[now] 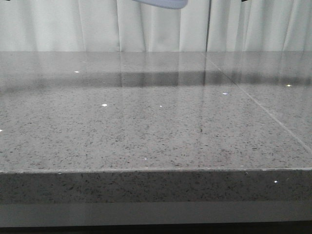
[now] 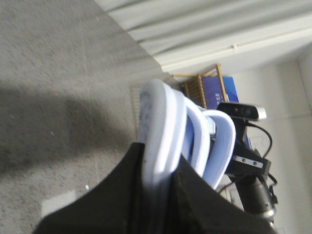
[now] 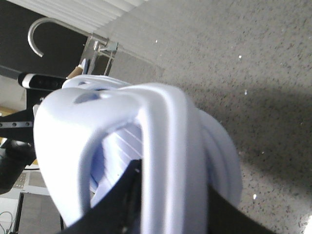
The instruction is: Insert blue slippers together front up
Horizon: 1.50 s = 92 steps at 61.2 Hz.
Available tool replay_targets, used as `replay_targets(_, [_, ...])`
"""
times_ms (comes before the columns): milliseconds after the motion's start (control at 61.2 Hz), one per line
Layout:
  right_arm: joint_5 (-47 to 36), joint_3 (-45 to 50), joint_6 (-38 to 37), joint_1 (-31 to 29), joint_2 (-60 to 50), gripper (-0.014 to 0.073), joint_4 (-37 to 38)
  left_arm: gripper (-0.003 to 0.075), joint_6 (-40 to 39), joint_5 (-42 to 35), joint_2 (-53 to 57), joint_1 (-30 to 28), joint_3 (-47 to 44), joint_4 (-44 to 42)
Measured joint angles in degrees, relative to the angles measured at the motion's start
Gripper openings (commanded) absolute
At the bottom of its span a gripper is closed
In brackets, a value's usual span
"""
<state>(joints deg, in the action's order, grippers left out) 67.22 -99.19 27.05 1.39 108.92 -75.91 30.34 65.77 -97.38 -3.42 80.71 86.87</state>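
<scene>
The pale blue slippers are held up in the air, high over the grey table (image 1: pixel 146 136). In the front view only a sliver of a slipper (image 1: pixel 163 4) shows at the top edge, and no gripper shows. In the left wrist view my left gripper (image 2: pixel 163 163) is shut on the thick sole edge of one slipper (image 2: pixel 158 117), with the other slipper (image 2: pixel 222 141) nested close beside it. In the right wrist view my right gripper (image 3: pixel 170 183) is shut on a slipper's sole edge (image 3: pixel 168 131), one finger under the wide strap (image 3: pixel 73 117).
The speckled grey tabletop lies below both grippers (image 2: pixel 58 97) (image 3: pixel 253 73). White curtains (image 1: pixel 58 24) hang behind the table. The right arm's black wrist with its camera (image 2: pixel 241 111) sits close behind the slippers. A wooden rack (image 2: pixel 207 85) stands beyond the table.
</scene>
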Motion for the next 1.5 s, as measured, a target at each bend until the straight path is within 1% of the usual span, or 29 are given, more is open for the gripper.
replay_targets(245, [2.58, 0.0, -1.87, -3.31, 0.0, 0.0279, 0.21, -0.0019, 0.0, 1.18, 0.0, 0.51, 0.0, 0.35])
replay_targets(441, [2.66, 0.0, -2.68, -7.44, -0.85, 0.0281, 3.75, -0.0019, 0.0, 1.75, 0.0, 0.24, 0.0, 0.35])
replay_targets(506, [2.66, 0.0, -2.79, -8.16, -1.2, 0.0317, 4.4, -0.0019, 0.0, 1.79, 0.0, 0.12, 0.0, 0.35])
replay_targets(621, [2.66, 0.0, -2.73, -8.67, -1.51, 0.0434, 4.77, -0.0019, -0.1, 1.88, 0.0, 0.13, 0.0, 0.35])
replay_targets(686, [2.66, 0.0, -2.73, -8.67, -1.56, 0.0475, 4.9, -0.0019, -0.1, 1.88, 0.0, 0.0, 0.0, 0.35])
replay_targets(849, [2.66, 0.0, -2.82, -8.7, -1.56, 0.0477, 5.43, -0.0019, -0.1, 1.99, 0.0, -0.16, 0.0, 0.35])
replay_targets(1029, [2.71, 0.0, -2.82, -10.44, -2.18, 0.0477, 5.7, -0.0019, -0.1, 2.11, 0.0, -0.14, 0.0, 0.07])
replay_targets(1257, [2.81, 0.0, -2.82, -16.48, -6.48, 0.0477, 7.34, -0.0019, -0.1, 2.48, 0.0, -0.4, 0.0, -5.71])
replay_targets(1404, [2.81, 0.0, -2.72, -19.0, -9.43, 0.0477, 12.5, -0.0019, -0.1, 2.62, 0.0, -0.4, 0.0, -12.53])
replay_targets(1502, [2.96, 0.0, -2.72, -19.25, -10.91, 0.0477, 15.92, -0.0019, -0.1, 2.62, 0.0, -0.4, 0.0, -15.81])
